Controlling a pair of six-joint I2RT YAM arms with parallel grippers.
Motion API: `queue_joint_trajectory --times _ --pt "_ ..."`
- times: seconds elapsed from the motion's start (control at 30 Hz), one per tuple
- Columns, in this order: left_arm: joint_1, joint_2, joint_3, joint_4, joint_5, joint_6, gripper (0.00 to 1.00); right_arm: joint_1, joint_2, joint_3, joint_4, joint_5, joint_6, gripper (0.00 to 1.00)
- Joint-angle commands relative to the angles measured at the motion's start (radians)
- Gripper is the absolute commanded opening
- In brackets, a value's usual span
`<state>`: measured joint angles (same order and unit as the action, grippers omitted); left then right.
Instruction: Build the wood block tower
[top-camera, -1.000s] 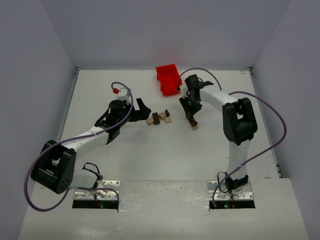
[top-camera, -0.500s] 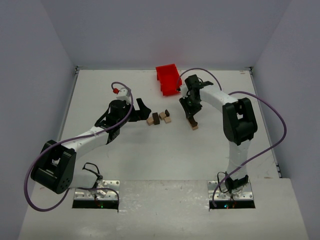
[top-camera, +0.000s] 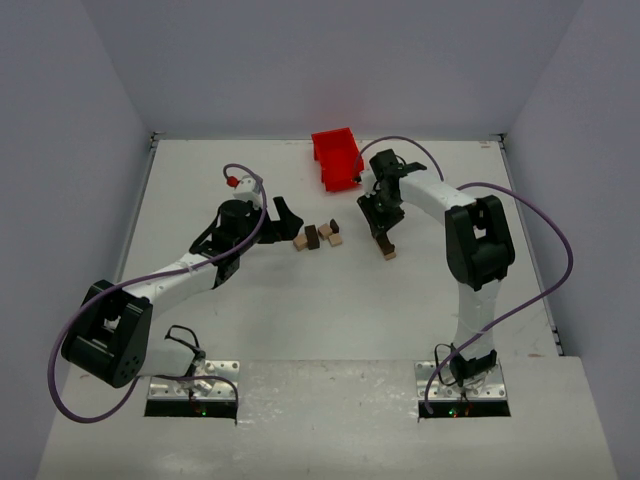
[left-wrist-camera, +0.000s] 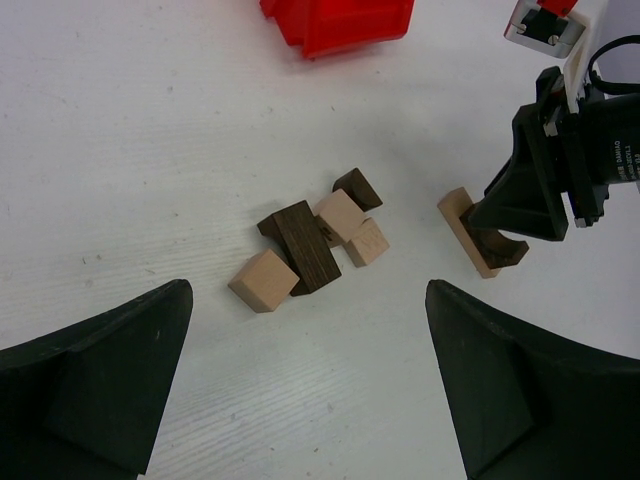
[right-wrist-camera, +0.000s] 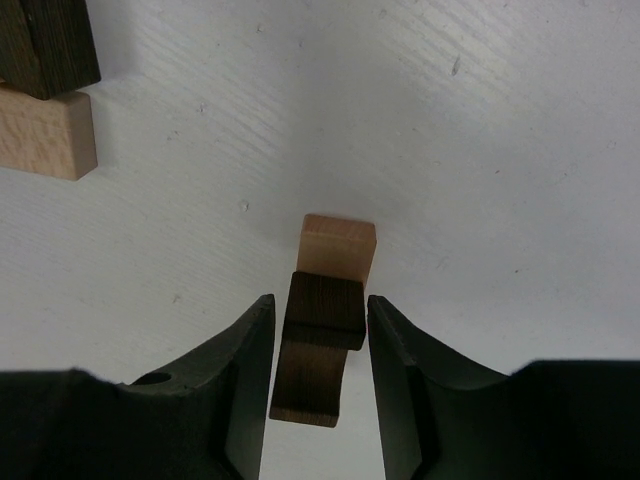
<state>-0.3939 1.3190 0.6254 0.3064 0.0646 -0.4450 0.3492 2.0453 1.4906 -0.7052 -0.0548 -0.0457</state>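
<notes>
The wood block tower (top-camera: 386, 250) is a short stack right of centre: a pale tan block (right-wrist-camera: 338, 245) lies on the table with dark brown blocks (right-wrist-camera: 322, 330) on top. My right gripper (right-wrist-camera: 320, 300) straddles the dark blocks from above, and its jaws stand slightly apart from them with thin gaps on both sides. The left wrist view shows the tower (left-wrist-camera: 478, 232) under the right gripper's black body. Left of it lies a loose heap of tan and dark blocks (top-camera: 318, 236) (left-wrist-camera: 312, 240). My left gripper (top-camera: 284, 213) (left-wrist-camera: 308, 300) hovers wide open just short of that heap and holds nothing.
A red plastic bin (top-camera: 335, 157) (left-wrist-camera: 340, 20) stands at the back, behind the blocks and close to my right arm. Two blocks of the heap (right-wrist-camera: 45, 90) show at the right wrist view's top left. White walls close the table's far and side edges.
My right gripper's jaws have parted slightly from the dark block on the tower. Both arms and the loose blocks stay where they were.
</notes>
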Motion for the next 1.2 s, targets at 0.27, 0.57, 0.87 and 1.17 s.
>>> queue_joint_trajectory --times 0.27,0.57,0.87,1.17 --pt "-0.005 -0.029 0.0 0.057 0.016 0.015 1.0 0.003 -0.018 0.023 0.013 0.015 0.009 0.99" --pt "-0.005 -0.03 0.014 0.038 0.009 0.006 1.0 0.025 -0.098 -0.04 0.042 0.058 0.009 0.99" --pt "-0.005 -0.041 0.063 -0.071 -0.084 -0.048 1.0 0.098 -0.312 -0.248 0.219 0.093 0.006 0.99" --pt "-0.005 -0.038 0.091 -0.202 -0.218 -0.159 1.0 0.209 -0.444 -0.395 0.435 0.086 0.129 0.99"
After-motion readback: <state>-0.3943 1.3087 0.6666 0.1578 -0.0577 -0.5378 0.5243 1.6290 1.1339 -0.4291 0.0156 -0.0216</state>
